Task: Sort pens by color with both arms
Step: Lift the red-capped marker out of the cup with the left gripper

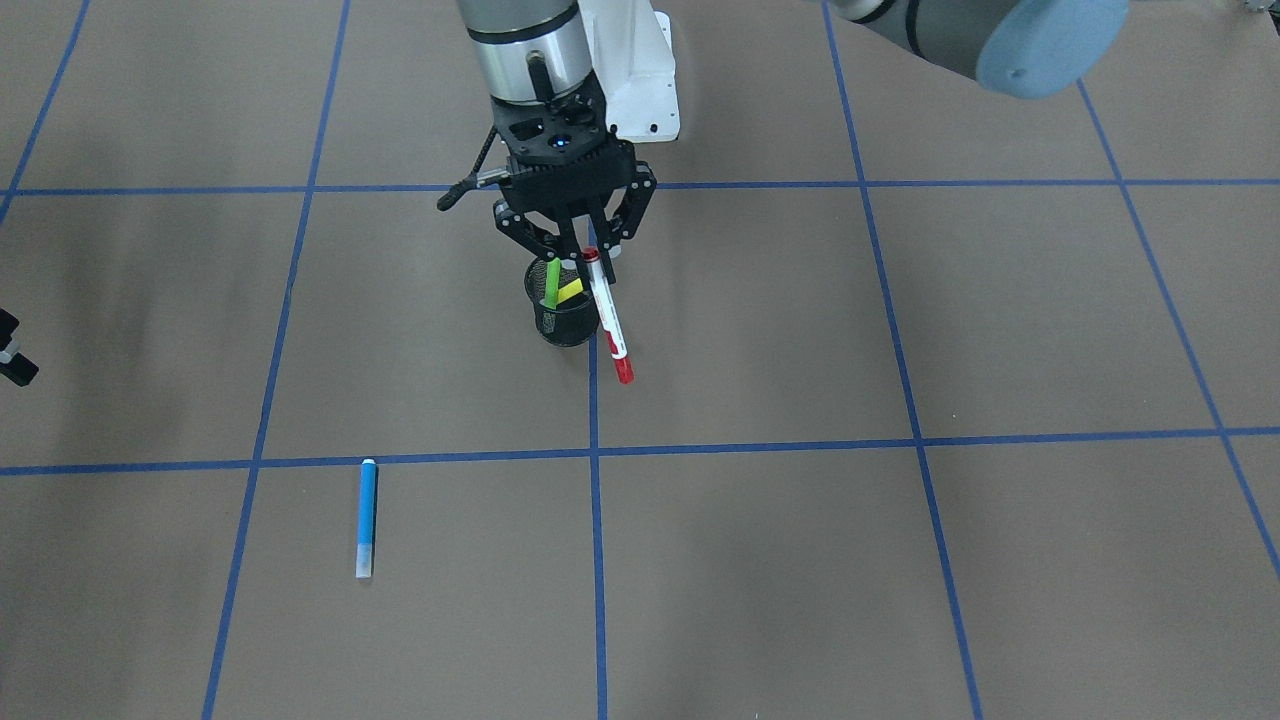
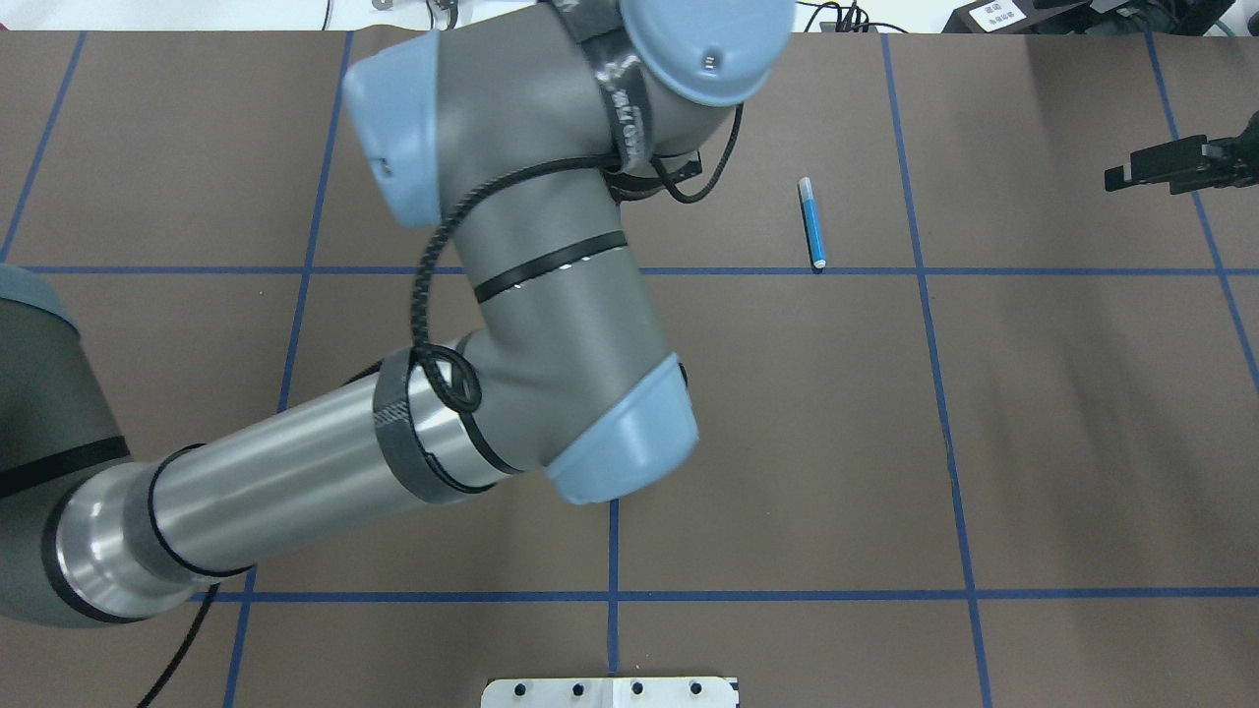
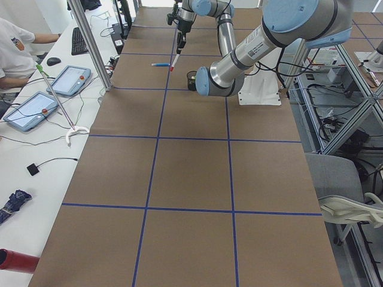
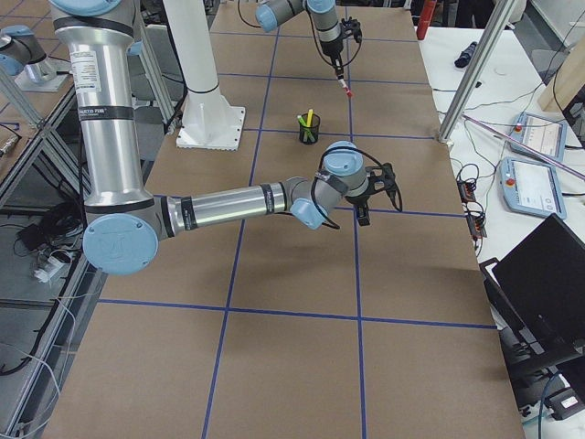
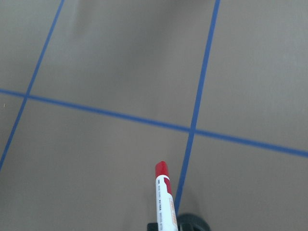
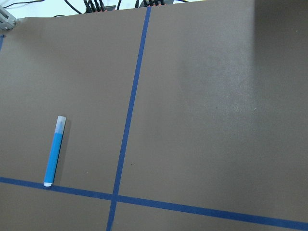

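A blue pen lies flat on the table. Farther back, the left gripper pinches a tilted red-ended white pen near a black cup holding green and yellow pens. The right gripper's finger gap is unclear.

Diffuse overhead light, even and fairly bright. Faint soft-edged shadows across the brown worktop, darkest at left. Pale sheen and a dim band in the right wrist view. Slight blur on the close red-tipped pen.
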